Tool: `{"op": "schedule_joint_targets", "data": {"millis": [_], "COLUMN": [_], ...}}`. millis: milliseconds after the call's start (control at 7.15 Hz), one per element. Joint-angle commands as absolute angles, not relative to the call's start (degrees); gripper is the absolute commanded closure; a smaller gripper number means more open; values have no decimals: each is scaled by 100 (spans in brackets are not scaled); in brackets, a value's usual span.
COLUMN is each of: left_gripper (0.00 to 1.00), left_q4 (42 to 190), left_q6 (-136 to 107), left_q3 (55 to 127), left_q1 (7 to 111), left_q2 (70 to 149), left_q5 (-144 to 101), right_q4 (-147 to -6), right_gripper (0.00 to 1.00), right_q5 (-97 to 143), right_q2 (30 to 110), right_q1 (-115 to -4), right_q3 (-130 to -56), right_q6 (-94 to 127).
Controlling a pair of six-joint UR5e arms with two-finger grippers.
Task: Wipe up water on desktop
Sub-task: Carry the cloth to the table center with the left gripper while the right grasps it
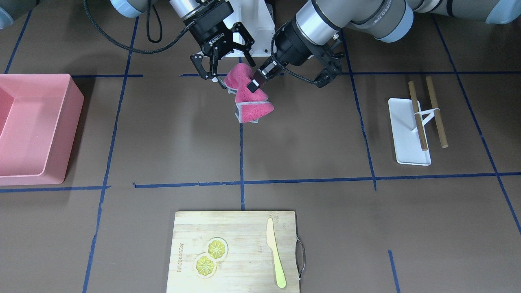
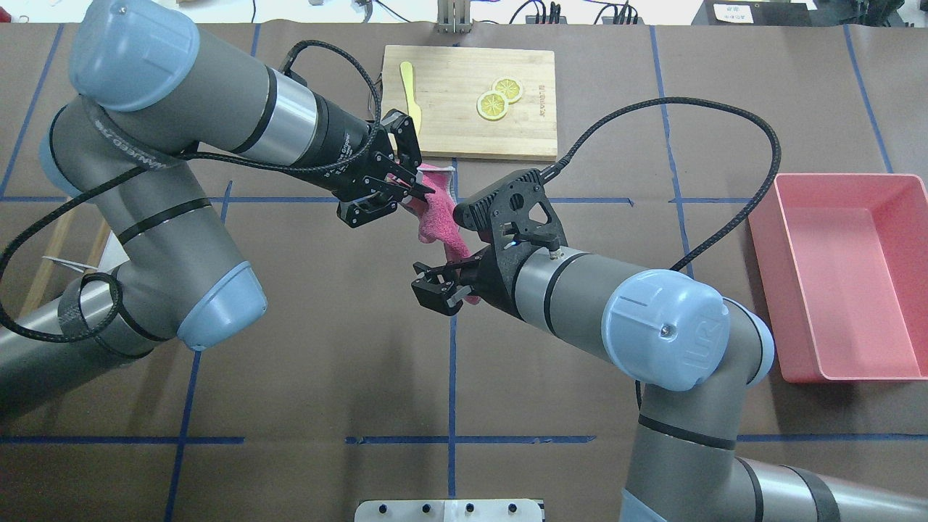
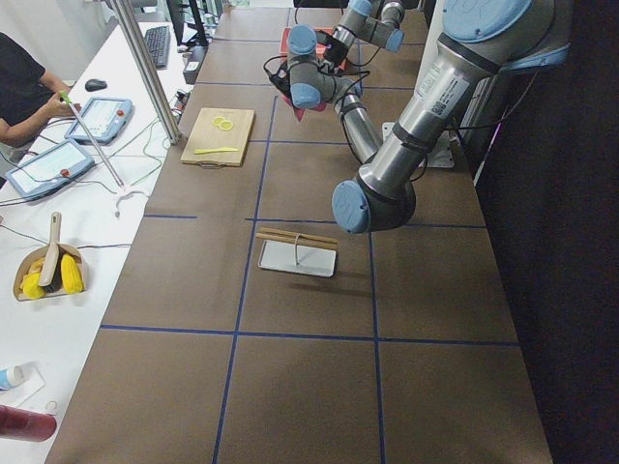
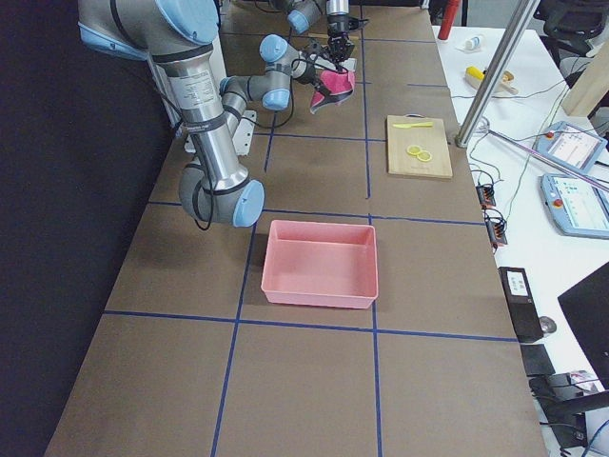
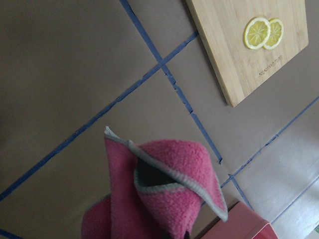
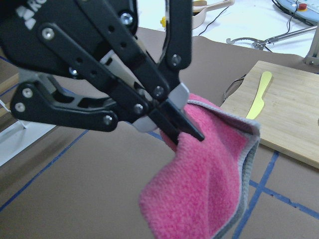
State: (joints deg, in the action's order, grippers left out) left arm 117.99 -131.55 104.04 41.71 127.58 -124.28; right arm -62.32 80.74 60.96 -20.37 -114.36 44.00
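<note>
**Step in hand.** No water can be made out on the counter, the brown taped surface under everything. The wet patch must be located before contact.

The pink cloth hangs bunched and folded over the counter's middle and appears clear of it. The left tool is clamped on the cloth's upper part. The right tool stands with fingers apart just beside the cloth, gripping nothing.

**Recommendation.** Let one tool carry the cloth. Lower it until a broad face lies flat, then press and sweep in overlapping strokes.

**Count, front view, near to far.**
- One cutting board, two lemon slices, one yellow knife.
- One white tray, two wooden sticks, one pink bin.
- One cloth.
- Two tools.
</note>
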Motion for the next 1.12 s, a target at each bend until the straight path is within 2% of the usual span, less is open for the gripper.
{"op": "schedule_joint_targets", "data": {"millis": [0, 140, 280, 420, 979], "left_gripper": [99, 99, 99, 99, 95], "left_q4": [11804, 11804, 11804, 11812, 11812], "left_q6": [-13140, -13140, -13140, -13140, -13113], "left_q3": [10397, 10397, 10397, 10397, 10441], "left_q1": [4175, 4175, 4175, 4175, 4175], "left_q2": [12744, 12735, 12735, 12727, 12709], "left_q5": [-12428, -12436, -12437, -12437, -12437], "right_q4": [-6231, -6231, -6231, -6231, -6109], "right_gripper": [41, 63, 94, 100, 100], "right_q5": [8068, 8068, 8077, 8077, 8068], "right_q2": [6099, 6091, 6100, 6100, 6100], "right_q1": [-1995, -1986, -1986, -1986, -1986], "right_q3": [-11435, -11435, -11452, -11452, -11461], "right_q6": [4456, 4465, 4456, 4465, 4474]}}
